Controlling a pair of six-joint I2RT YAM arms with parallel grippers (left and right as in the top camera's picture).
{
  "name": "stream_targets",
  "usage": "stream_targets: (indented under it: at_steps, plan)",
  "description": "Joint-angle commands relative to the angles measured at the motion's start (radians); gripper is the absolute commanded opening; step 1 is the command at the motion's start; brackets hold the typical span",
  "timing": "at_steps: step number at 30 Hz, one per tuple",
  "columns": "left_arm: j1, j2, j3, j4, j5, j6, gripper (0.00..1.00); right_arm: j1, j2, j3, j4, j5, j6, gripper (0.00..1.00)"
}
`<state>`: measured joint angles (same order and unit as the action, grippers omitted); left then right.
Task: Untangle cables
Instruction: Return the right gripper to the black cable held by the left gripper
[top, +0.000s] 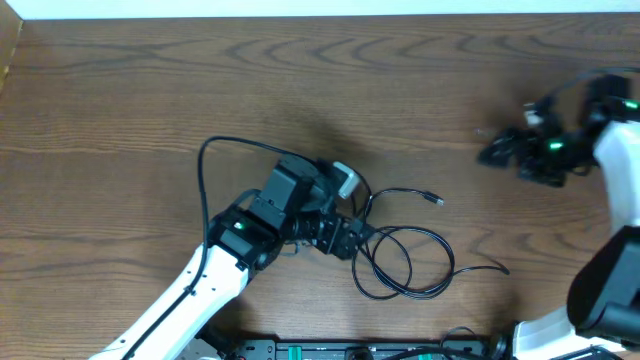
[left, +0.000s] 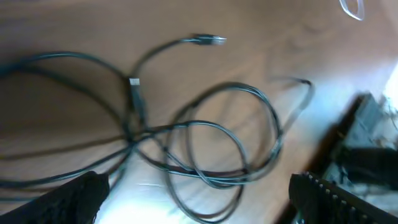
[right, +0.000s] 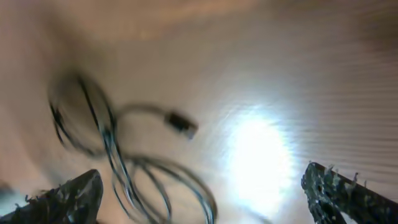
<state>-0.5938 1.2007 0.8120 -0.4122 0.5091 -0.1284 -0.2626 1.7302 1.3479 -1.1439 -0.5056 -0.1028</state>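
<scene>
Loose loops of black cable (top: 447, 262) (left: 275, 124) lie on the wooden tabletop (top: 150, 80) at about 5 o'clock from its centre. One plug end (top: 436, 201) (left: 208, 40) points out toward 1 o'clock of the coil. The left gripper (top: 355, 238) (left: 196, 183) sits at the coil's 9 o'clock edge, its fingers spread wide and holding nothing. The right gripper (top: 495, 150) (right: 202, 180), also released, hangs well apart at the tabletop's 3 o'clock side; its own view is blurred.

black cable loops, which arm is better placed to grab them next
Left. The left gripper, open, is right over the thin black cable loops; the right gripper, also open, is far off.
</scene>
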Motion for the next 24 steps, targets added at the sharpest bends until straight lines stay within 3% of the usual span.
stream_targets:
  at_steps: [1,6,12,19,24]
  plan:
    - [0.076,-0.007,0.024,-0.002,-0.072,-0.098,0.98,0.130,0.000,0.011,-0.074,0.125,-0.134,0.99]
    - [0.163,-0.031,0.054,-0.003,-0.014,-0.147,0.98,0.291,0.000,0.009,-0.141,0.141,-0.142,0.99]
    - [0.226,-0.086,0.062,-0.006,0.010,-0.145,0.99,0.463,0.000,-0.043,-0.105,0.147,-0.175,0.99]
    - [0.286,-0.104,0.062,-0.059,-0.105,-0.130,0.99,0.648,0.000,-0.169,0.000,0.238,-0.174,0.99]
    - [0.290,-0.104,0.062,-0.082,-0.106,-0.090,0.99,0.765,0.000,-0.224,0.071,0.264,-0.132,0.98]
